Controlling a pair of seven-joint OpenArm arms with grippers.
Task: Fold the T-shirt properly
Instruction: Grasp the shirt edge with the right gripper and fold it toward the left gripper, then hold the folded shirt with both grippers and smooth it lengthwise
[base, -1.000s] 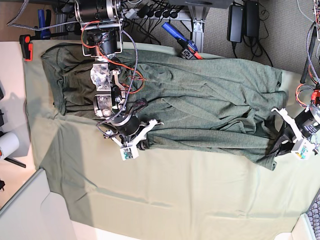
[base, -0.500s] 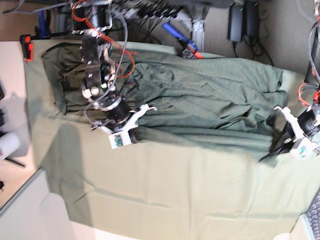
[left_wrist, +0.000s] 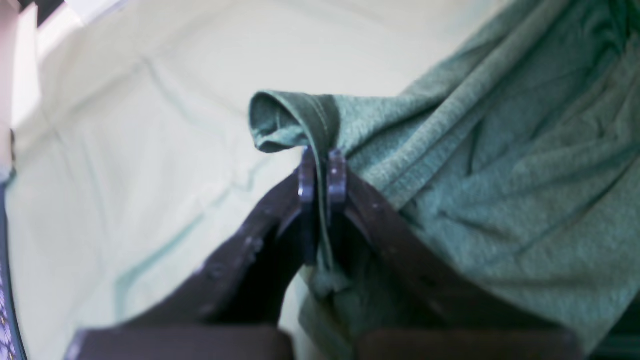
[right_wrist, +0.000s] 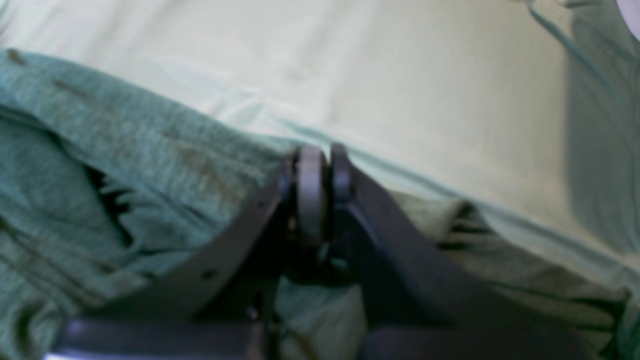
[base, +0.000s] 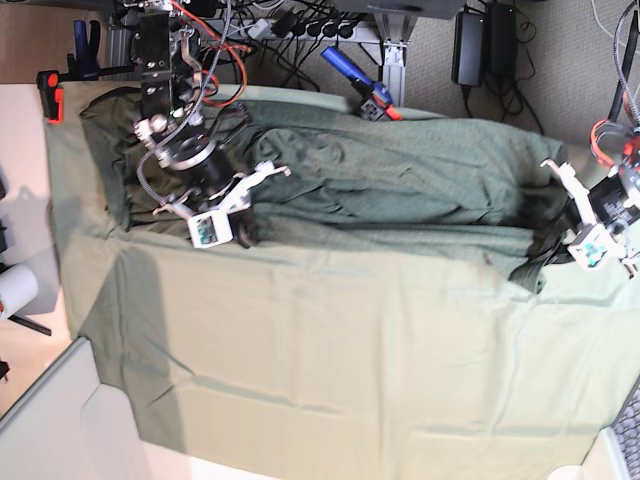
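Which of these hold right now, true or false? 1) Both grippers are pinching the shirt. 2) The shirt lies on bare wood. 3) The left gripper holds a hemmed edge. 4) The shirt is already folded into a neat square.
1) True: the left gripper and right gripper are each shut on the shirt.
2) False: it lies on a pale tablecloth.
3) True: a stitched hem curls over its tips.
4) False: it is spread long and wrinkled.

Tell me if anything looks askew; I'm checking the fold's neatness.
The T-shirt is bunched and wrinkled along the far side of the tablecloth, not flat. Both the left gripper and right gripper pinch its edge.
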